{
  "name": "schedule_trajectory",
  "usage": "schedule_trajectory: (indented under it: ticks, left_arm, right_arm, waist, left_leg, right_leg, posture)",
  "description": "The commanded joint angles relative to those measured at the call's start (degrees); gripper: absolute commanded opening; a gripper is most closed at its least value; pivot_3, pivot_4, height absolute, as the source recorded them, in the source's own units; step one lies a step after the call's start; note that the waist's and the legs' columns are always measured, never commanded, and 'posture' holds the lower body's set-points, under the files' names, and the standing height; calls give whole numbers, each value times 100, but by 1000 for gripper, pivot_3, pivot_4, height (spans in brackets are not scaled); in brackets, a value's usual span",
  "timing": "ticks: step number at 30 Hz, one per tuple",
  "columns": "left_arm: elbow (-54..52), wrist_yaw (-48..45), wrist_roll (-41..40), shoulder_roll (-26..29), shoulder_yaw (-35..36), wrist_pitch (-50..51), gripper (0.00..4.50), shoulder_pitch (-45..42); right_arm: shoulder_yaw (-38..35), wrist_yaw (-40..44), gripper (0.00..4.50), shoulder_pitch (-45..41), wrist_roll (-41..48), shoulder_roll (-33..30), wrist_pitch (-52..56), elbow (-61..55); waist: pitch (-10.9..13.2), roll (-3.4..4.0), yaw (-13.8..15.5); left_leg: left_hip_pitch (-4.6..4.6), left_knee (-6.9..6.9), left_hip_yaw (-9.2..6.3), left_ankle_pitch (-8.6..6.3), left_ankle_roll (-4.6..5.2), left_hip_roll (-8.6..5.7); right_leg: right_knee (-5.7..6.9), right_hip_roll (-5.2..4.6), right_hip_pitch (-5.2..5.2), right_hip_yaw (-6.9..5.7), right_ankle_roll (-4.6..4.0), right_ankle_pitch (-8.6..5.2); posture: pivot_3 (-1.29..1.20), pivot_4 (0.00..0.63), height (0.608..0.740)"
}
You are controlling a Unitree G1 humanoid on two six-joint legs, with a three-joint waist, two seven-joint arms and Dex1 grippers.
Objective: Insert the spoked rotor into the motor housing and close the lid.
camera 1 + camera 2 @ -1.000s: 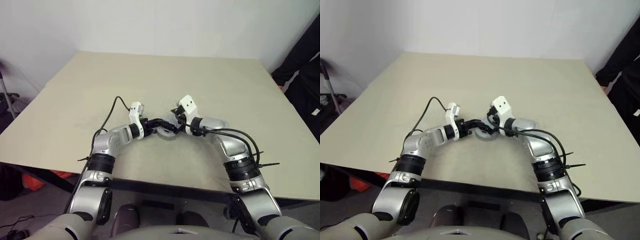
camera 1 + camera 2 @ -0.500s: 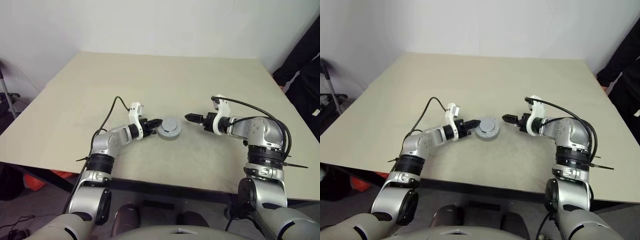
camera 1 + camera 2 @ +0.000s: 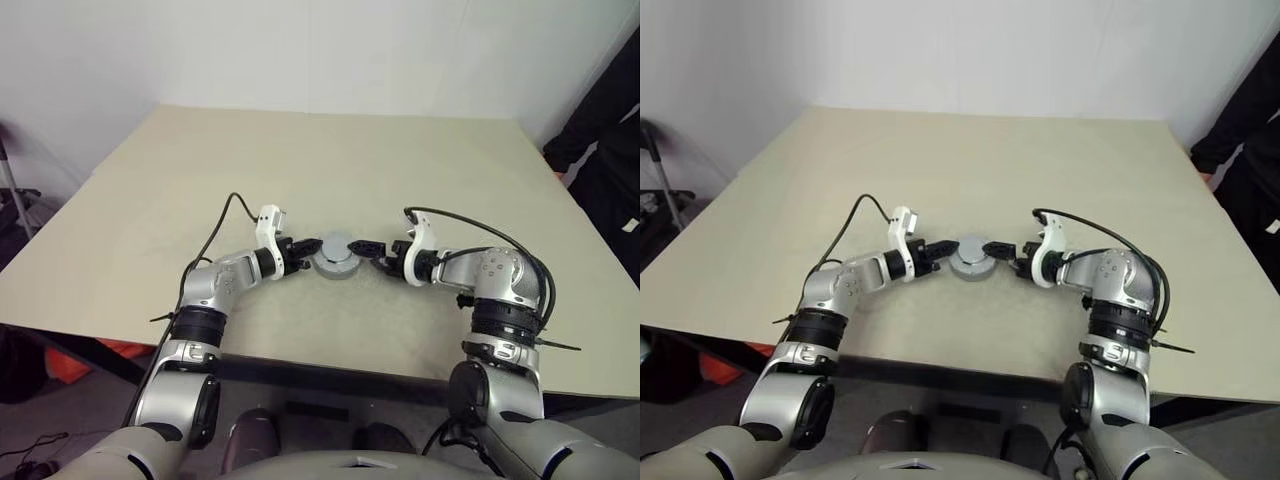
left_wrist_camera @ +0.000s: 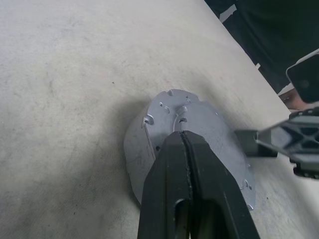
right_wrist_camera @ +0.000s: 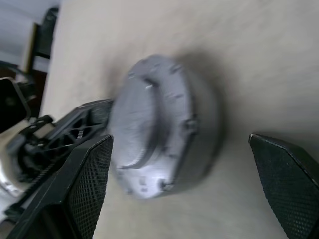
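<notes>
Beige and bare, the table (image 3: 420,170) runs back to a white wall, and a person in dark clothing (image 3: 605,130) stands at its far right corner. Near the front edge we see the motor housing (image 5: 204,124) resting on the tabletop with the lid (image 3: 337,247) seated on top of it, notched edge and raised boss facing up. Our left arm reaches in from the left, elbow bent, forearm nearly level; the left gripper (image 3: 305,252) has its jaws pressed together, tips resting on the lid's top near the boss, as the left wrist view shows. Our right arm comes in from the right, wrist bent inward, and the right gripper (image 3: 367,248) has its fingers (image 5: 84,184) spread wide, one to each side of the housing, not touching it.
</notes>
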Motion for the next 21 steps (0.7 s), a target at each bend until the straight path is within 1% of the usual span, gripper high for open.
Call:
schedule_trajectory:
  ticks: [1, 6, 12, 15, 16, 19, 21]
  left_arm:
    - [4, 27, 79, 17, -77, -11, 0, -65]
    - [-7, 36, 89, 51, -67, -21, 0, -74]
    - [-59, 66, 99, 57, -51, -24, 0, -32]
    - [-78, 86, 109, 47, -54, -31, 0, -16]
    - [-79, 94, 111, 46, -52, -33, 0, -15]
    - [-54, 117, 125, 35, -40, -53, 0, -22]
    - [-33, 126, 138, 26, -30, -70, 0, -31]
  right_arm:
    - [-239, 31, 4462, -427, 418, 411, 120, 154]
    - [-289, -51, 4462, -686, 391, 695, -124, 475]
    - [-204, -345, 4462, -795, 197, 752, -810, 938]
    - [-183, -490, 3868, -769, 145, 692, -1002, 1080]
    - [-193, -480, 3590, -767, 177, 653, -1023, 1105]
    - [-230, -488, 2514, -786, 269, 560, -1024, 1134]
    - [-296, -550, 2075, -825, 360, 527, -965, 1155]
  waist:
    - [1, 2, -4]
    - [3, 5, -26]
    - [4, 7, -29]
    - [5, 7, -26]
    - [5, 7, -24]
    - [8, 11, -24]
    - [7, 14, -10]
  left_leg:
    - [0, 0, 0, 0, 0, 0]
    - [-4, -3, 1, 3, -6, 1]
    - [-11, -4, 1, 4, -7, 1]
    - [-11, -5, 1, 4, -7, 1]
    - [-11, -5, 1, 4, -7, 0]
    - [-12, -4, 1, 5, -8, -1]
    - [-7, -5, 1, 5, -9, 0]
  right_leg:
    - [0, 0, -1, 0, 0, 0]
    - [2, 0, -9, 0, 0, 0]
    - [2, 1, -18, 0, 0, 0]
    - [3, 0, -17, 0, 0, 0]
    - [2, 0, -16, 0, 0, 0]
    - [3, 0, -17, 0, 0, 0]
    - [3, 0, -13, 0, 0, 0]
  posture:
    - [0, 0, 740]
    - [0, 0, 740]
    - [0, 0, 740]
    - [0, 0, 740]
    - [0, 0, 740]
    - [0, 0, 740]
    - [0, 0, 740]
